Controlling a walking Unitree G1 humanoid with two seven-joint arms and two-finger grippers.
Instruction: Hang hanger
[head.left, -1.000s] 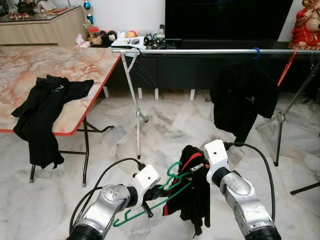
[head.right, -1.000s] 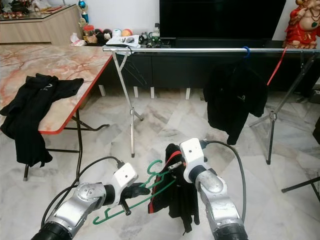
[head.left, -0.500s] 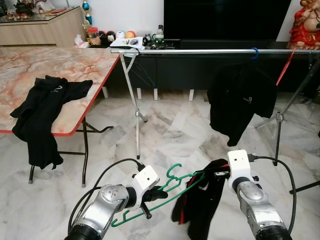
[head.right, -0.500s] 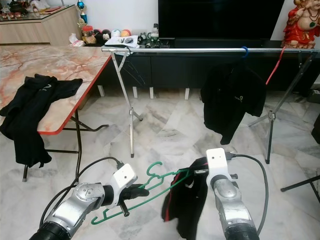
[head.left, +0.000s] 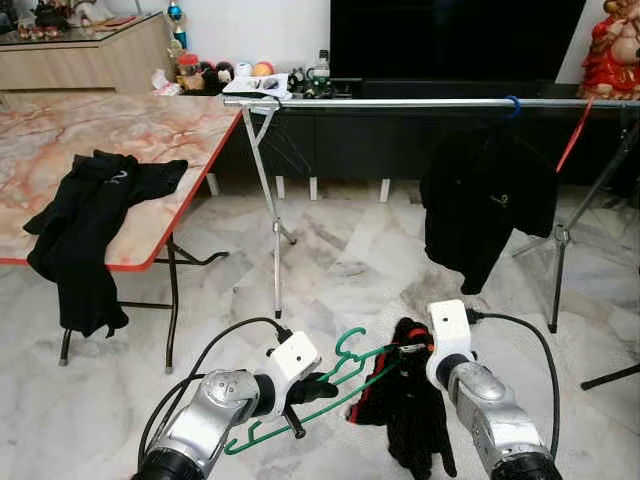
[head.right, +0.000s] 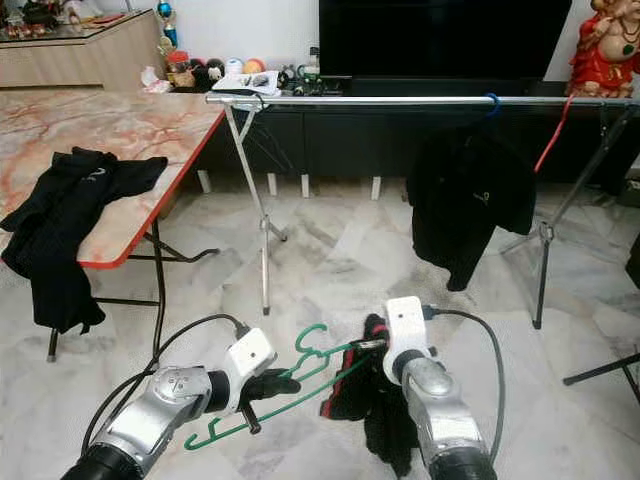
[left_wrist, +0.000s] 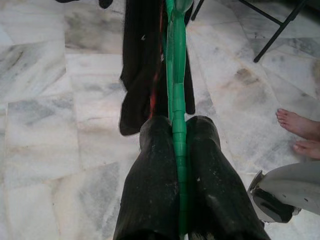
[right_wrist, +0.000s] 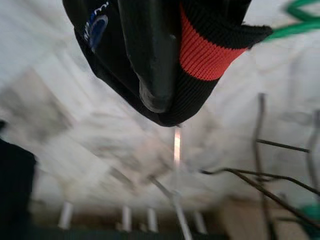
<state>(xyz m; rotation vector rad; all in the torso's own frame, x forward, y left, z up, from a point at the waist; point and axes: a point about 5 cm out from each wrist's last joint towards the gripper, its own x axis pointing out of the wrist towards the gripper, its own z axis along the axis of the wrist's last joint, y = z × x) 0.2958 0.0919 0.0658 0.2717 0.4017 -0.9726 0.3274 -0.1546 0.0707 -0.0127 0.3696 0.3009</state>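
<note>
My left gripper (head.left: 322, 388) is shut on a green plastic hanger (head.left: 352, 386), low in front of me; in the left wrist view its bar (left_wrist: 177, 100) runs out between the two closed fingers. My right gripper (head.left: 418, 349) is shut on a black shirt (head.left: 412, 405) with red collar trim (right_wrist: 205, 50), held at the hanger's far end. The shirt droops toward the floor. A metal clothes rail (head.left: 400, 102) spans the room ahead, above both grippers.
On the rail hang a black shirt (head.left: 488, 200) on a blue hanger and an empty red hanger (head.left: 572, 135). A marble-top folding table (head.left: 150, 130) at the left carries another black garment (head.left: 90, 220). A person's bare feet (left_wrist: 300, 132) stand close by.
My right gripper swung right with the shirt, then came back left to the hanger's end. The left gripper and the hanger stayed nearly still.
</note>
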